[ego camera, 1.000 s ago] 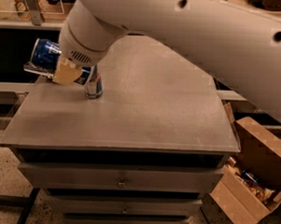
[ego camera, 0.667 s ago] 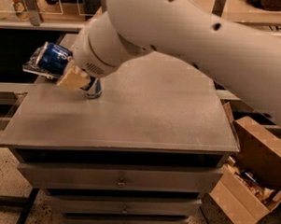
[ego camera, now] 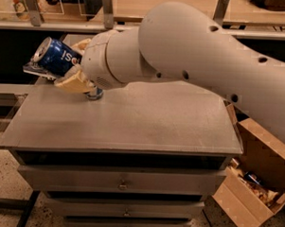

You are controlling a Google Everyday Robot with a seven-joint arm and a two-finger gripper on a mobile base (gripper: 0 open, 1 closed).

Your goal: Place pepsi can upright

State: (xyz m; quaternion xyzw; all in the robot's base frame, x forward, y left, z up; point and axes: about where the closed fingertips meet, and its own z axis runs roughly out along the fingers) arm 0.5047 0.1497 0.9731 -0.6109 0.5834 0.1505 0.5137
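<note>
The pepsi can (ego camera: 56, 56) is dark blue with white lettering and a silver end. It is tilted, with the silver end facing up and to the left, and is held in the air above the far left corner of the grey table (ego camera: 132, 129). My gripper (ego camera: 69, 63) is shut on the can, with one tan finger (ego camera: 72, 80) below it and the other behind it. The big white arm reaches in from the right across the back of the table.
The base of another can (ego camera: 94, 94) stands on the table under my wrist, mostly hidden. A blue-and-white bag edge (ego camera: 36, 71) shows just below the held can. An open cardboard box (ego camera: 255, 186) stands on the floor at the right. Drawers are below the tabletop.
The arm has swung lower and further over the back of the table. The held can has shifted slightly right and stays tilted. The standing can is now mostly covered by my wrist.
</note>
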